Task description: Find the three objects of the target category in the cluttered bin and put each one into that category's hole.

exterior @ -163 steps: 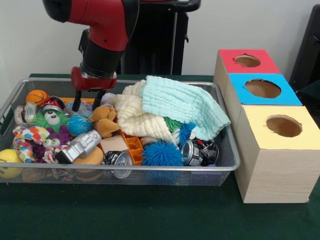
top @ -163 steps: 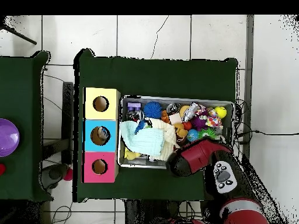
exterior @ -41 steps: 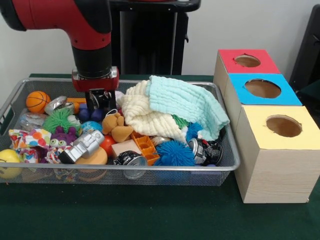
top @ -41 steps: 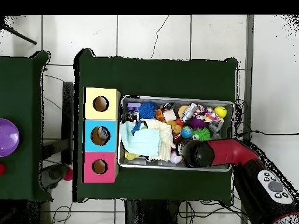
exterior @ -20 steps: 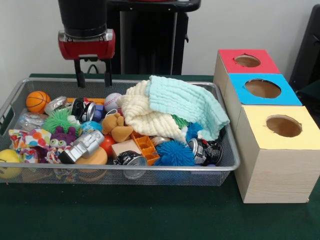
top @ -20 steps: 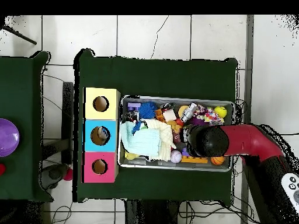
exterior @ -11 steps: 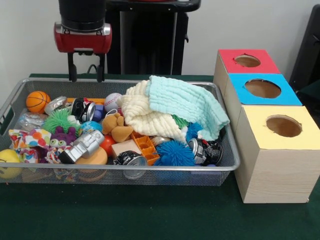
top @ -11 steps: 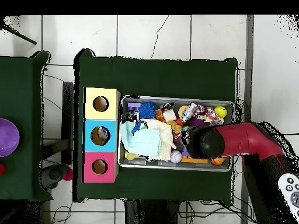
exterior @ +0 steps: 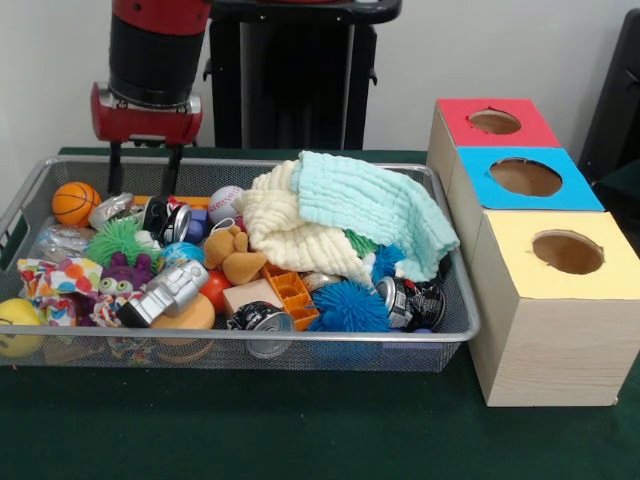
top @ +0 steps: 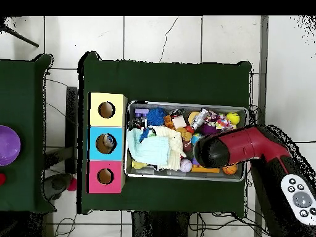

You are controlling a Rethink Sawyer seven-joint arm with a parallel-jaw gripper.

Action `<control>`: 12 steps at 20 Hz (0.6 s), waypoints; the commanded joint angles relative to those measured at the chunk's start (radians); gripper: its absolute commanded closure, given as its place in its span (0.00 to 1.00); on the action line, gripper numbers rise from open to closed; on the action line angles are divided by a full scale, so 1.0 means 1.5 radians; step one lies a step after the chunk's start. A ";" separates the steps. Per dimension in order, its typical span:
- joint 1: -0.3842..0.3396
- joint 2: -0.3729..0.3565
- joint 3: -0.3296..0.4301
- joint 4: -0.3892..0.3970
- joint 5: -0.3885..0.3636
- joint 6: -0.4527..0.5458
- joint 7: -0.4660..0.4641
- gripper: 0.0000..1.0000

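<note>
My gripper (exterior: 143, 190) hangs open and empty over the far left part of the wire bin (exterior: 330, 337), its fingertips just above a crushed silver can (exterior: 110, 209) and a black can (exterior: 166, 219). More cans lie at the bin's front: a silver one (exterior: 166, 290), one facing outward (exterior: 251, 319) and a dark one (exterior: 405, 301). An orange basketball (exterior: 75, 200), a baseball (exterior: 226, 202) and a yellow ball (exterior: 16, 326) are also in the bin. Red (exterior: 495, 122), blue (exterior: 525, 177) and yellow (exterior: 567, 252) boxes, each with a hole, stand to the right. In the overhead view the red arm (top: 237, 145) hides the gripper.
A mint towel (exterior: 370, 210) and a cream towel (exterior: 290, 235) are heaped in the bin's middle and cover what lies under them. A blue spiky ball (exterior: 335, 305), a green spiky ball (exterior: 118, 240), a brown plush toy (exterior: 232, 255) and an orange block (exterior: 272, 290) crowd the front.
The gripper lifted, open and empty, off the black can it was down on two seconds ago. Since then it has drifted left and dipped slightly toward the bin.
</note>
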 commanded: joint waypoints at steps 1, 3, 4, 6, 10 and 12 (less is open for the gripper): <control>-0.036 0.057 0.001 -0.076 -0.066 0.018 -0.290 0.00; -0.044 0.054 0.006 -0.087 -0.065 0.034 -0.323 0.00; -0.048 0.050 0.009 -0.091 -0.062 0.041 -0.341 0.00; -0.057 0.045 0.015 -0.100 -0.055 0.055 -0.378 0.00; -0.072 0.043 0.023 -0.124 -0.039 0.068 -0.432 0.00; -0.078 0.047 0.026 -0.139 -0.028 0.078 -0.464 0.00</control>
